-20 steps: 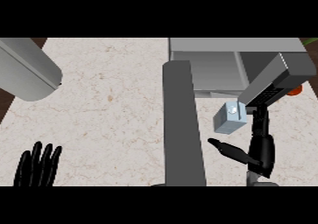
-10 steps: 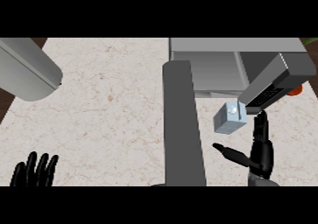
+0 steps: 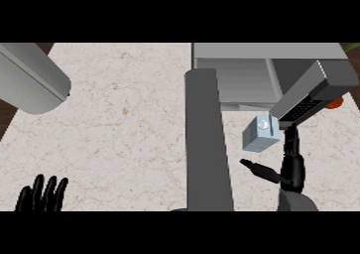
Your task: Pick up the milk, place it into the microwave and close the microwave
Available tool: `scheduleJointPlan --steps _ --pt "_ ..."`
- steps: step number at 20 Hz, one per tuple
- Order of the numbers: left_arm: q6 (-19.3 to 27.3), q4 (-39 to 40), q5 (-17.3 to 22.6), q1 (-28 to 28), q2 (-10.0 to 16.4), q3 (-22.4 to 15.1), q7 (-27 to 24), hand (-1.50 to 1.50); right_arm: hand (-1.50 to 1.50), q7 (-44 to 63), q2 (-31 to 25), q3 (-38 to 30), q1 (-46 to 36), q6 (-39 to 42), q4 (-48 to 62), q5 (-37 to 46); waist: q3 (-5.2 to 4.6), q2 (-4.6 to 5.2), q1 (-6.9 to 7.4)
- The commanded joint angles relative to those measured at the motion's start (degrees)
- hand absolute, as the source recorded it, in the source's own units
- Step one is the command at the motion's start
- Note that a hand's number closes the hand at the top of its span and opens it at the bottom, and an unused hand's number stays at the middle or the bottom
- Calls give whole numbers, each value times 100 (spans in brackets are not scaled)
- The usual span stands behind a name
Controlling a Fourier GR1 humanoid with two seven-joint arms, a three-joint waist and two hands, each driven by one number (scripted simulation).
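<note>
Black R hand (image 3: 291, 171), fingers (image 3: 288, 146) straight, beside milk (image 3: 259, 135); L hand (image 3: 42, 197) open, bottom edge.

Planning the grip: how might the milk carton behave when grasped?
The milk carton looks boxy, flat-sided, so probably won't roll. It seems upright on a small base, so a sideways nudge from the right hand might tip it.

My left hand (image 3: 42, 196) is cut off at the lower edge, only fingers showing, and an orange thing (image 3: 335, 103) hides mostly behind the microwave (image 3: 263, 50).
</note>
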Motion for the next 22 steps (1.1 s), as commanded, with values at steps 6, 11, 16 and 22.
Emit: scheduleJointPlan --steps 6,11,16,22 --pt "-365 116 372 134 252 334 -151 -150 -150 -811 -27 -149 -627 276 1061 -32 0 2 15" --pt "63 -205 57 -65 7 -34 338 -150 -150 -728 -121 -309 -966 361 1530 -151 2 7 15" --pt "-296 53 124 266 136 216 -265 -150 -150 -330 -15 -291 -1146 -40 1195 -204 -2 -4 7" --pt "-282 378 55 -25 24 129 -325 -150 150 -933 -278 -341 -1319 -642 1970 166 2 21 50"
